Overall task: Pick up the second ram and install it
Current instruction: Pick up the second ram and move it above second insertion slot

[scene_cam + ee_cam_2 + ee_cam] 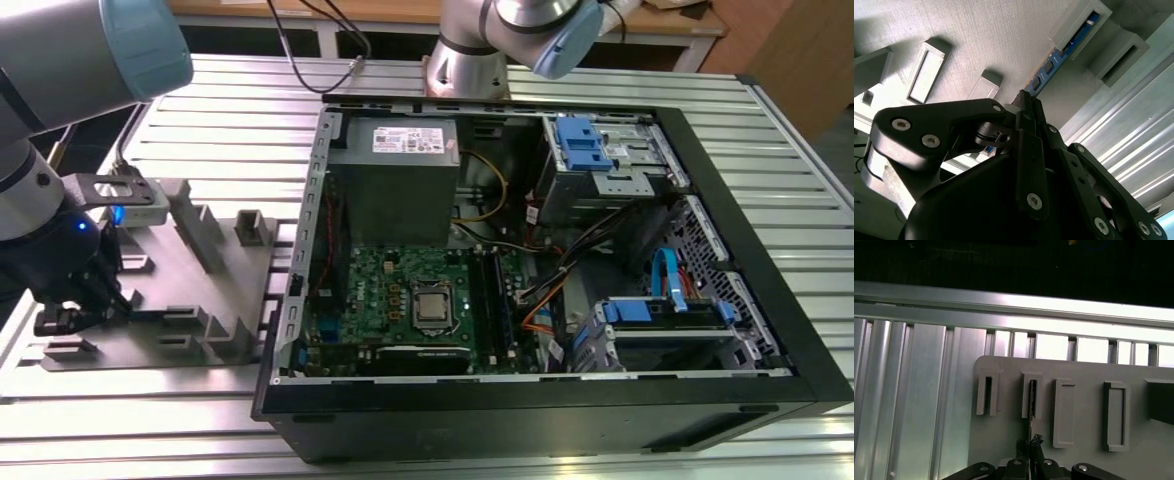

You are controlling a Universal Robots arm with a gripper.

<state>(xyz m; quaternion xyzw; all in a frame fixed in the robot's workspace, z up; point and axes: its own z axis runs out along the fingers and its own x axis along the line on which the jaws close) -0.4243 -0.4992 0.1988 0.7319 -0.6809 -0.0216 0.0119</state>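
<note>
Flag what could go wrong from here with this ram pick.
1. The gripper appears shut on the second ram near one end, the rest in the fixture block's slot: lifted off-centre, it may tilt and bind.
2. Raised slot walls stand close beside it; sideways drift could clip them.
3. Loose cables lie beside the motherboard; they might snag the ram at install.

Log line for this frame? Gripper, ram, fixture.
gripper: shut on ram stick | ram stick: in a slot of the grey fixture block | open computer case: off to the exterior view's right of the fixture block
</note>
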